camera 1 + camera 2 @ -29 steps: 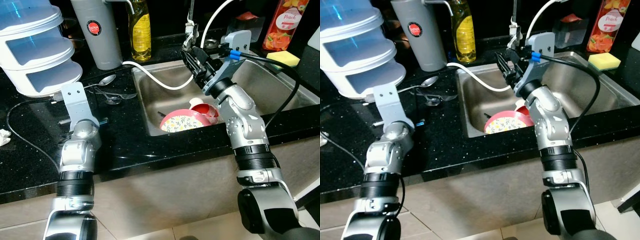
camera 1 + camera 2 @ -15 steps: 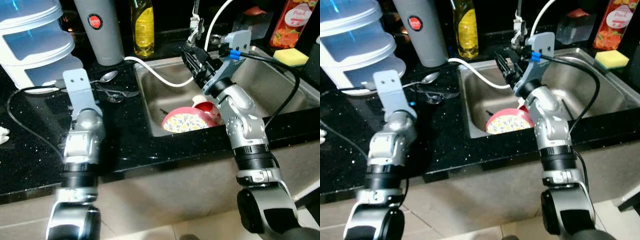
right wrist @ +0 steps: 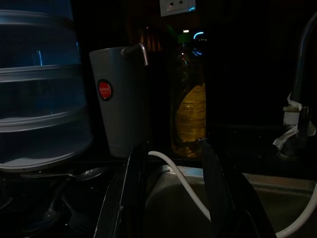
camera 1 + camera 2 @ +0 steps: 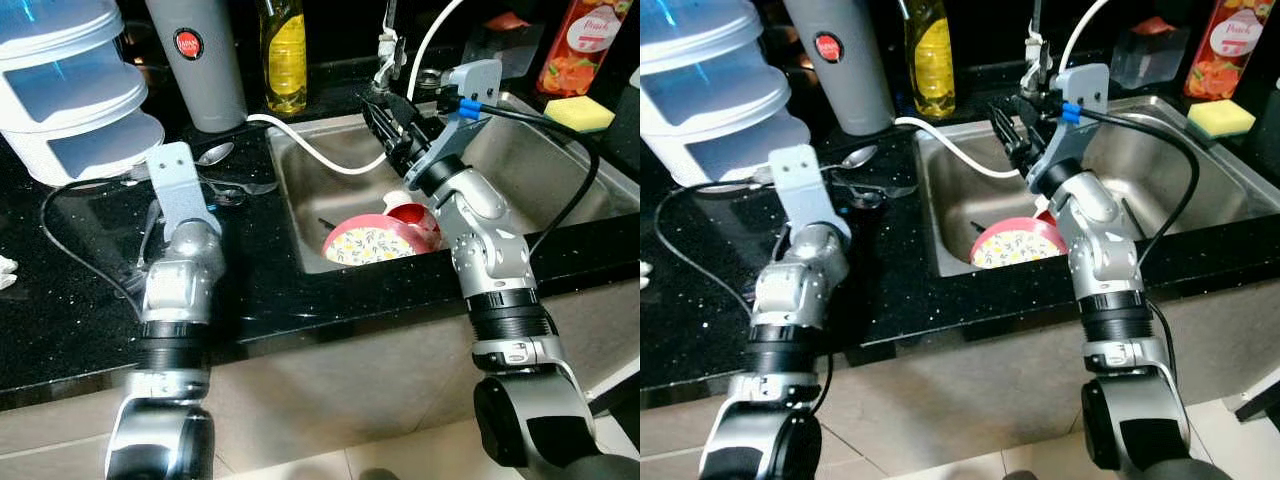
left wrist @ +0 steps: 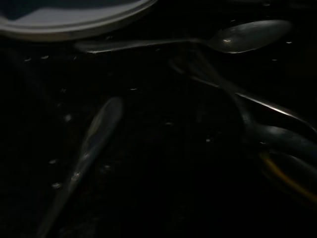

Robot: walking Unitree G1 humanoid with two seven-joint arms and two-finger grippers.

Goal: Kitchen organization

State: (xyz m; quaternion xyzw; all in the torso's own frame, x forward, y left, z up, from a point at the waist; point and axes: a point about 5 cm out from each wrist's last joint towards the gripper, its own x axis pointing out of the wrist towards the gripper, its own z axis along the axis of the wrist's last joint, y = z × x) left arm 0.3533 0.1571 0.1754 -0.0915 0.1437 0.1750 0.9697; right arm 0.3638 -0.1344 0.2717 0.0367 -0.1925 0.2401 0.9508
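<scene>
While right claw [image 3: 168,198] hangs spread over sink [image 4: 520,150] | white hose [image 4: 310,150] crosses ahead | left claw: cannot tell

The left arm [image 4: 175,290] reaches up and forward on the left. The right arm [image 4: 490,260] bends up and far, and the right gripper [image 3: 171,191] has its two black fingers apart.

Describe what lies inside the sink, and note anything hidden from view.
Inside the sink lie a floral-patterned bowl and a red bowl behind it. A white hose drapes in. The right arm covers the nearby basin floor.
</scene>
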